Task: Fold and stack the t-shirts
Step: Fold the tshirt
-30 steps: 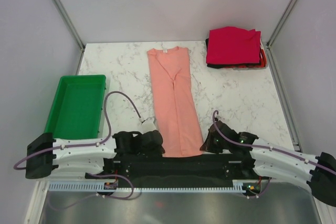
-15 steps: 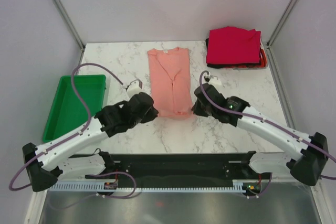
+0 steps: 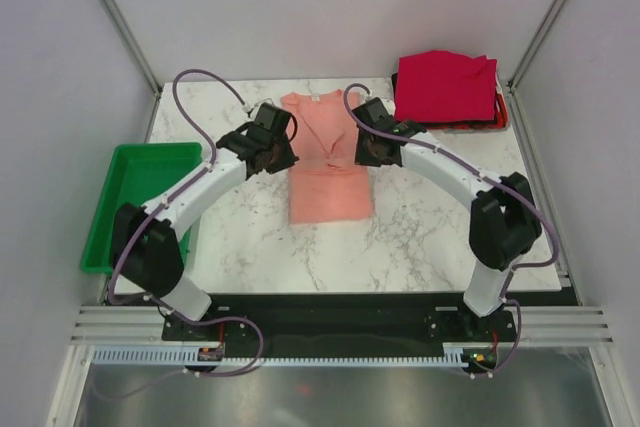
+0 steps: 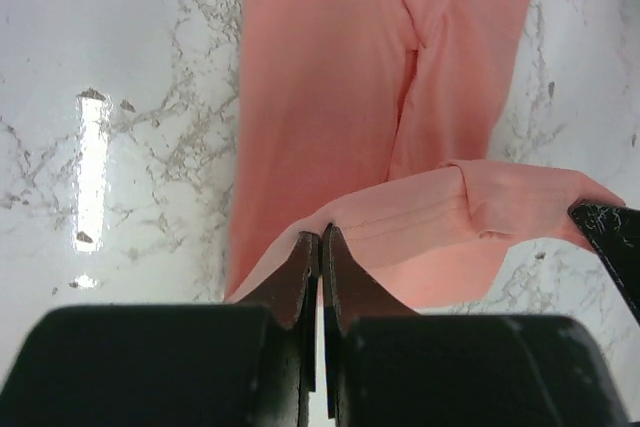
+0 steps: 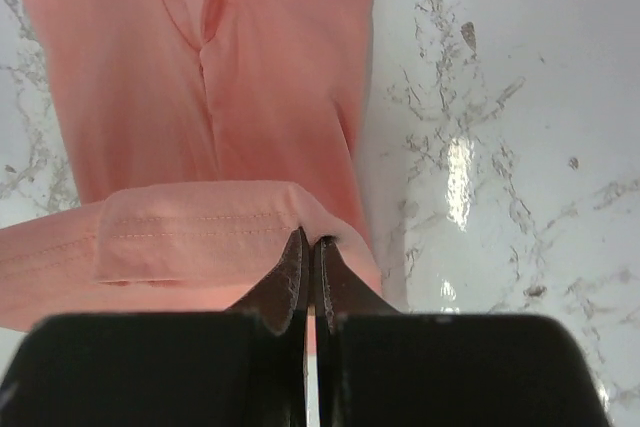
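Note:
The salmon-pink t-shirt (image 3: 328, 162) lies lengthwise mid-table, its near half folded up over the far half. My left gripper (image 3: 283, 154) is shut on the hem's left corner (image 4: 330, 232) and my right gripper (image 3: 366, 150) is shut on the hem's right corner (image 5: 305, 217), both holding the hem above the shirt's body. The collar end (image 3: 318, 102) rests flat at the back. A stack of folded t-shirts sits at the back right: crimson red (image 3: 444, 87) on top, black and orange-red edges (image 3: 470, 127) below it.
A green plastic tray (image 3: 135, 197) stands at the left edge of the marble table (image 3: 440, 207). The enclosure's walls and metal posts border the table on three sides.
Both grippers have carried the shirt's near hem from the front edge towards the back, folding the long pink shirt over itself. The arms are now stretched far out.

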### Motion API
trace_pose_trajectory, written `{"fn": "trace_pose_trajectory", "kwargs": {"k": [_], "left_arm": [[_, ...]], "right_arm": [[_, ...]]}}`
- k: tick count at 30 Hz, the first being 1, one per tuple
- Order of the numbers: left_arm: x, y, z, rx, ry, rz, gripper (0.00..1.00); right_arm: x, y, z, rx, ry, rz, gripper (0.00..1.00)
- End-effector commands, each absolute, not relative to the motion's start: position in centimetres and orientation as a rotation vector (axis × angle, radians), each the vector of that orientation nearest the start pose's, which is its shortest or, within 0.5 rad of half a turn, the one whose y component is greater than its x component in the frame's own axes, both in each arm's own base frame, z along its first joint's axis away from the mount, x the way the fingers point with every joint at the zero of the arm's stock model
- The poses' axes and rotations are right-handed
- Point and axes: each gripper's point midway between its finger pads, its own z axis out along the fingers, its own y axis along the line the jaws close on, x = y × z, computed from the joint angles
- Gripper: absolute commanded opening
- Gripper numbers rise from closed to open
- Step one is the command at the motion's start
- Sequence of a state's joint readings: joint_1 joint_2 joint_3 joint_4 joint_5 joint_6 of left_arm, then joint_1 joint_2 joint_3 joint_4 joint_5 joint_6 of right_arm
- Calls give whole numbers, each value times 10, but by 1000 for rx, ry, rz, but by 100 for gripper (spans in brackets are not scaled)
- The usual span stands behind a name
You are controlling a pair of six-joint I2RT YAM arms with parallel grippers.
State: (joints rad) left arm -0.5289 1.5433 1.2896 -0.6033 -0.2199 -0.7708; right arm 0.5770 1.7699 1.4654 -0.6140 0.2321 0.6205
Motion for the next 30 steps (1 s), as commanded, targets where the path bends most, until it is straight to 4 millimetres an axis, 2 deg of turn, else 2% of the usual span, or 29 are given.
{"fn": "trace_pose_trajectory", "kwargs": {"k": [1,2,4,5,7,8,9,13,15,16,18,19,20,21,22,23,24,25,26,27,28,29,30], "left_arm": [[386,-199,174,-307,2368,-370,2],[394,-195,164,-322,2386,-351,2],[402,-193,159,-327,2394,-351,2],[409,-190,151,-334,2400,-346,2],[417,-190,147,-328,2404,-352,2],[420,-187,144,-331,2407,-344,2],[425,-189,136,-327,2427,-339,2],[435,-187,112,-333,2472,-323,2],[441,-188,107,-336,2478,-342,2],[442,-187,96,-339,2499,-335,2],[450,-188,93,-338,2503,-348,5],[451,-189,85,-339,2520,-347,7],[457,-187,85,-347,2516,-348,10],[460,-189,84,-345,2521,-365,20],[462,-188,78,-355,2533,-372,29],[472,-183,85,-365,2512,-387,45],[476,-188,92,-349,2506,-441,72],[482,-186,98,-344,2490,-453,80],[497,-180,118,-348,2448,-479,85],[503,-183,131,-333,2438,-534,93],[508,-181,143,-336,2433,-543,95],[516,-176,170,-332,2409,-537,96],[517,-172,182,-328,2395,-517,97]], "right_arm": [[408,245,139,79,2459,303,0],[412,247,127,74,2482,298,0],[422,251,126,70,2479,315,0],[425,252,116,65,2494,309,0],[433,251,114,69,2490,304,0],[436,250,105,74,2507,296,0],[440,251,105,72,2504,301,0],[449,250,89,74,2528,304,0],[452,250,79,77,2546,297,0],[453,251,76,78,2550,298,0],[456,252,69,82,2561,296,0],[458,252,67,81,2563,296,0],[462,253,62,88,2568,297,3],[464,254,62,89,2567,306,9],[467,255,56,88,2580,320,23],[478,257,68,89,2552,339,63],[484,257,74,91,2538,344,77],[494,254,81,98,2520,350,86],[509,255,104,109,2479,359,93],[516,252,117,113,2460,356,94],[519,245,124,128,2471,343,95],[530,244,154,135,2407,364,95],[530,241,164,138,2393,361,95]]}}
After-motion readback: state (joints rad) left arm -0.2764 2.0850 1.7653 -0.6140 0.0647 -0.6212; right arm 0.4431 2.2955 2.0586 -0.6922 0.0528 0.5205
